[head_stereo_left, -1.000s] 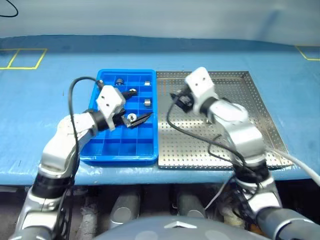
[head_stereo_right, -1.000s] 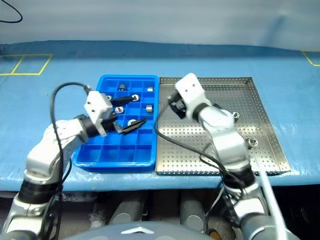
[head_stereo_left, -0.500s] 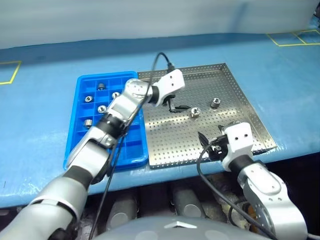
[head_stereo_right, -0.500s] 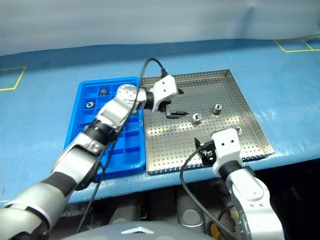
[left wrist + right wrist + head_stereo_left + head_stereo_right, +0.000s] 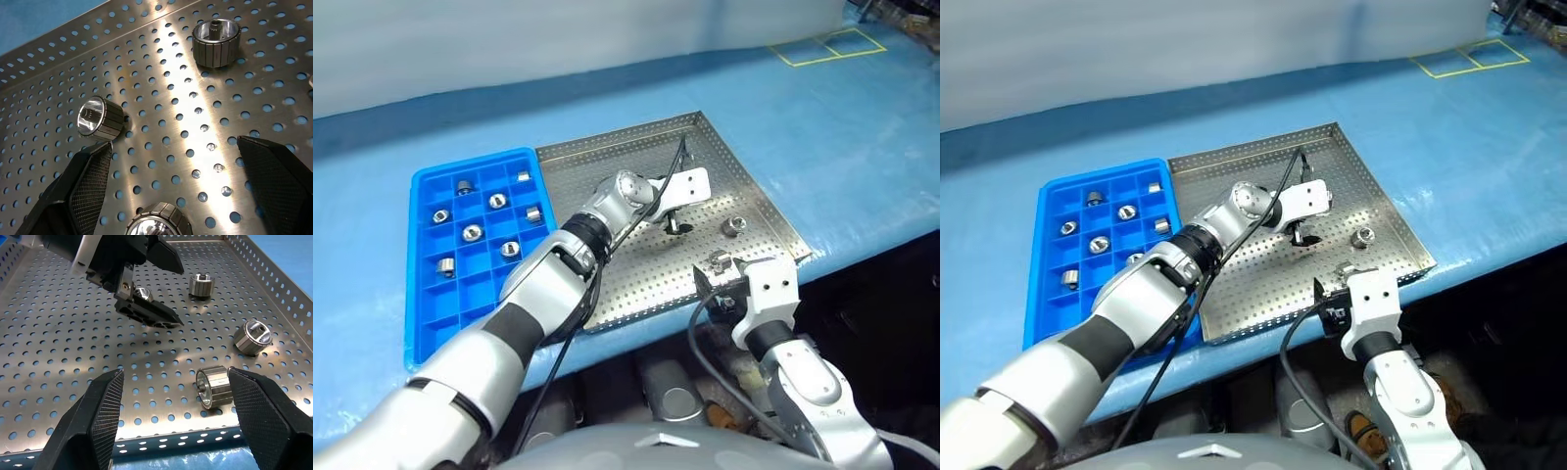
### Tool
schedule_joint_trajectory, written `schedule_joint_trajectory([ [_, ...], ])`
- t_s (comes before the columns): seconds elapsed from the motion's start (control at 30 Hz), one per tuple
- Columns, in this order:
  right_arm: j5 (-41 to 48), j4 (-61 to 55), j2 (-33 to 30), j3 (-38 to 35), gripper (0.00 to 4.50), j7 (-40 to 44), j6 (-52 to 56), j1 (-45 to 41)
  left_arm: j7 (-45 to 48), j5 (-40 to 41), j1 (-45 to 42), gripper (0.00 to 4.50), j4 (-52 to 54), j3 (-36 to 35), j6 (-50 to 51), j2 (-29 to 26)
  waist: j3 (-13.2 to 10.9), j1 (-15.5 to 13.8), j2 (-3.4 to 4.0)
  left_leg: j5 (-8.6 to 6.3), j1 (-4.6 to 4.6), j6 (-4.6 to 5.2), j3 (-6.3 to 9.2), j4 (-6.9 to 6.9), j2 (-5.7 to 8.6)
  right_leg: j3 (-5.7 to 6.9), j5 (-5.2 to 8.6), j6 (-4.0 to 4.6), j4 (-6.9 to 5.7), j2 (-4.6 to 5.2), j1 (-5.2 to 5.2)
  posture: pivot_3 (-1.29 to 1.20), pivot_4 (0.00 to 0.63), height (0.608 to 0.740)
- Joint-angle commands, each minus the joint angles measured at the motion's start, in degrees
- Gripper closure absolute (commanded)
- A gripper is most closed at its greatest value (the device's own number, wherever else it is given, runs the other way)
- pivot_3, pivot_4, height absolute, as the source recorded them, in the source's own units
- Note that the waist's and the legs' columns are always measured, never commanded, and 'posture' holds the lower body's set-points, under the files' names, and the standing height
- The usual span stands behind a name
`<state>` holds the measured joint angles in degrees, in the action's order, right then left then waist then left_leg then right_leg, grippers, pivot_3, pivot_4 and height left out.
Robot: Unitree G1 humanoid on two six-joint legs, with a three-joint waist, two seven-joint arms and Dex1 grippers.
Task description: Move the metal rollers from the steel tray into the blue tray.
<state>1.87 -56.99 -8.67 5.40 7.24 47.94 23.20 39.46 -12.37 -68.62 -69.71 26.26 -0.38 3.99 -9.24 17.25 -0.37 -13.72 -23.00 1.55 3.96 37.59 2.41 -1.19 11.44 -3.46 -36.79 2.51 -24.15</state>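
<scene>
Reaching now over steel tray (image 5: 607, 171): left gripper (image 5: 674, 225) crossed from blue tray (image 5: 426, 304), fingers wide, empty, straddling roller (image 5: 159, 227). Right gripper (image 5: 173, 396) pulled back to near rim, fingers apart, empty. 8 rollers (image 5: 473, 233) sit in blue compartments; next pick looks imminent.

bare steel tray (image 5: 58, 333) floor, rollers (image 5: 213, 386) scattered
</scene>
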Motion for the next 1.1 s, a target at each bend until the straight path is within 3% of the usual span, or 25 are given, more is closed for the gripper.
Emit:
schedule_joint_trajectory([
  [0.03,0.3,-1.3,0.3,0.6,0.92,-0.7,-1.8,-0.1,-2.8,0.1,-2.4,0.00,-0.5,-3.3,-1.3,-0.5,0.0,0.7,0.00,0.00,0.00,0.00,0.00,0.00,0.00,0.00,0.00,-0.01,0.00,0.01,0.00,-0.40,0.150,0.740],
  [0.4,1.2,0.8,0.0,1.1,0.92,-0.5,-1.5,-2.8,-1.8,-2.4,-1.4,0.00,-2.3,-5.0,2.8,-4.7,0.0,1.3,-0.01,-0.01,0.00,0.01,0.01,-0.01,0.01,0.00,-0.01,-0.04,-0.01,0.01,0.00,-0.36,0.150,0.740],
  [0.83,2.0,2.1,-0.3,1.2,0.92,-0.4,-0.9,-5.2,4.0,-4.6,1.5,0.00,-0.9,-4.8,5.4,-5.0,0.0,0.4,-0.02,-0.02,0.04,0.03,0.00,0.01,0.02,-0.03,-0.02,-0.07,-0.04,0.03,0.03,-0.34,0.150,0.740],
  [0.93,2.0,2.3,-0.1,1.3,0.90,-0.6,-1.0,-5.2,3.2,-4.1,1.9,0.58,-0.6,-5.6,5.6,-4.9,0.0,0.4,-0.01,-0.03,0.04,0.03,0.00,0.01,0.02,-0.03,-0.02,-0.08,-0.03,0.03,0.04,-0.34,0.150,0.740],
  [1.1,2.1,2.7,-0.1,1.4,0.90,-0.6,-1.0,-5.6,2.3,-3.4,2.1,2.24,-0.4,-6.7,5.4,-4.6,0.0,0.2,-0.01,-0.03,0.10,0.03,0.00,0.07,0.01,-0.03,-0.03,-0.09,-0.06,0.02,0.11,-0.34,0.150,0.740],
])
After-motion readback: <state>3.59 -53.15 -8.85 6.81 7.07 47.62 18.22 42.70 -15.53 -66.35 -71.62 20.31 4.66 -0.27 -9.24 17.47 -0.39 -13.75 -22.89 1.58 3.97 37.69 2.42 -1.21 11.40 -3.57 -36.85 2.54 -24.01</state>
